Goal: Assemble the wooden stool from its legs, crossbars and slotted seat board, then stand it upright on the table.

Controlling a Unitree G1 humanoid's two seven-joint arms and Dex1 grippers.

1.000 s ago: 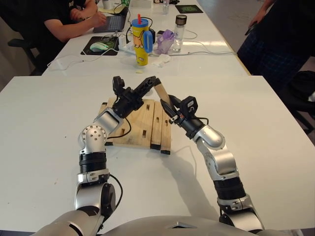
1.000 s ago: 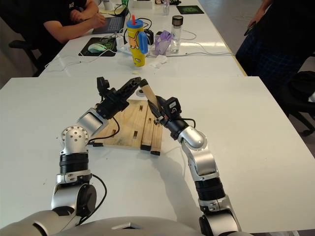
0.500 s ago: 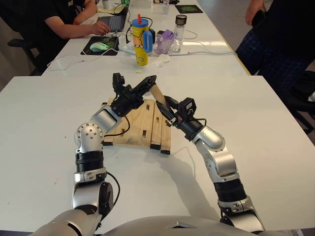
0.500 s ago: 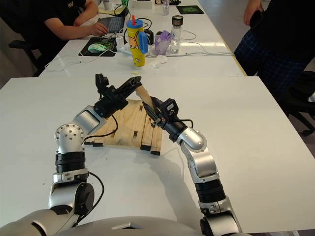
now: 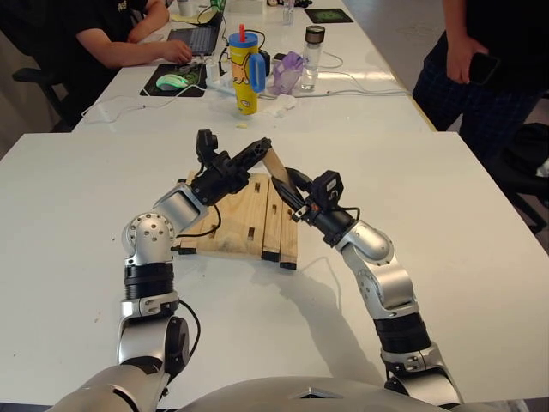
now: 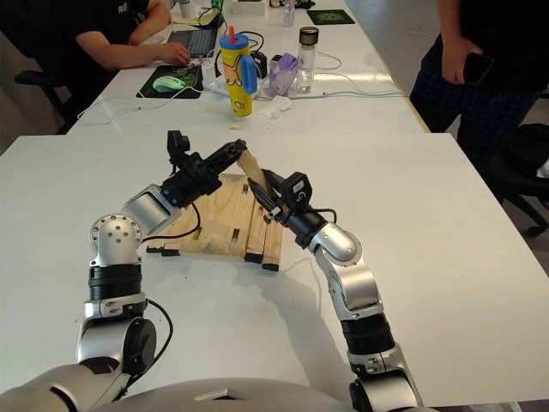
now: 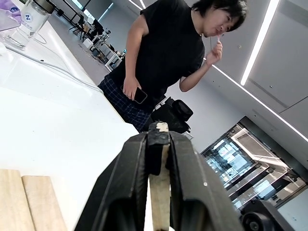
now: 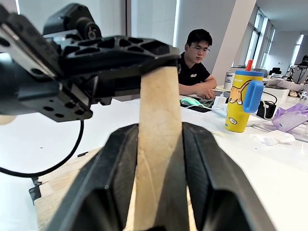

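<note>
Wooden leg held by both grippers above the slotted seat board

The pale wooden leg hangs tilted in the air over the far right part of the slotted seat board. Its upper end leans away and toward the robot's left. The left gripper is clenched on that upper end. In the left wrist view its two black fingers press against the wood on either side. The right gripper grasps the lower part of the same leg, with its fingers closed against two opposite faces. The two grippers sit close together along the leg. The seat board lies flat on the white table, slots showing. Two wooden bars lie side by side along the board's right edge. On the next table behind stand a yellow cup and a clear bottle.
</note>
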